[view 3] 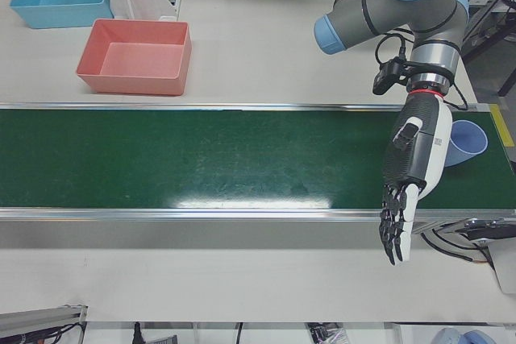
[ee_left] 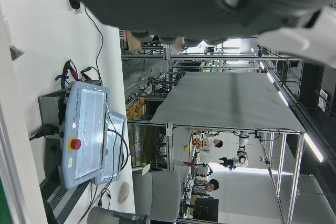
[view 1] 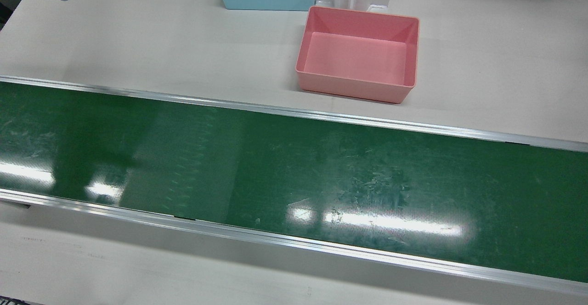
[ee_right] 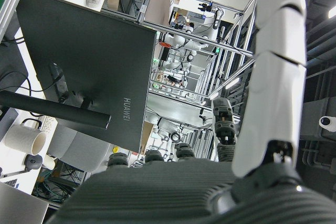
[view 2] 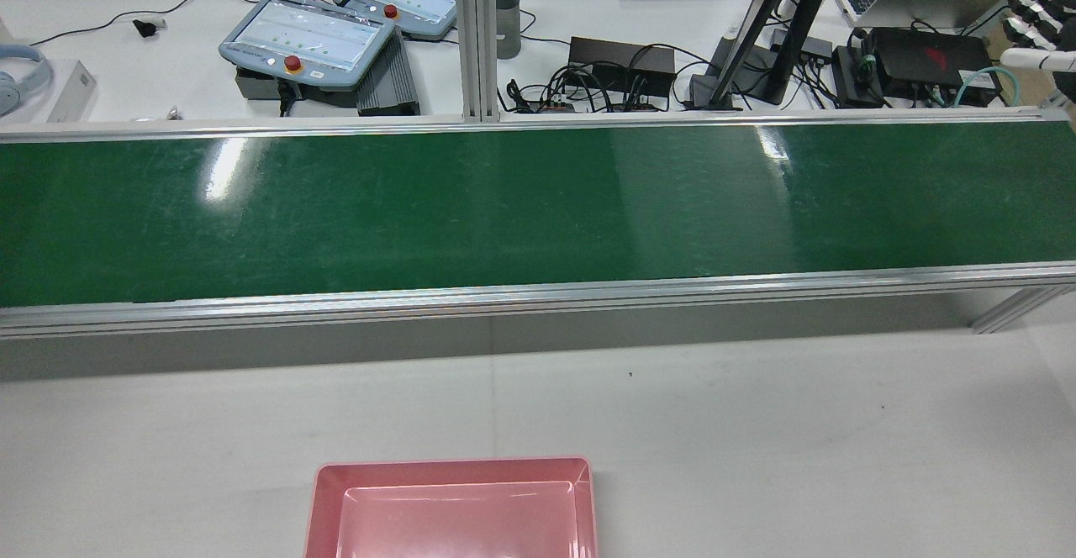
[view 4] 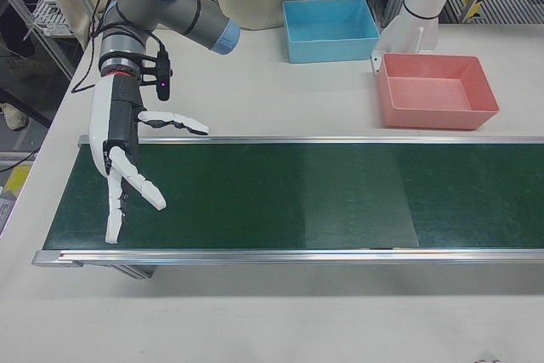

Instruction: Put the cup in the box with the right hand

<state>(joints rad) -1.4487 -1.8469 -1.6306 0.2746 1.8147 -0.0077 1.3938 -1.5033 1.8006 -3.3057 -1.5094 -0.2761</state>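
While the right hand [view 4: 127, 155] hangs over one end of the green belt [view 4: 297, 197] with fingers spread wide and empty, the blue cup [view 3: 466, 142] lies at the opposite end behind the open, empty left hand [view 3: 407, 179]. Reaching that far risks striking the left arm, well before the pink box [view 4: 435, 89].

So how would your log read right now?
cup: on green belt, beside left hand | left hand: open | right hand: open, above opposite end | pink box: empty
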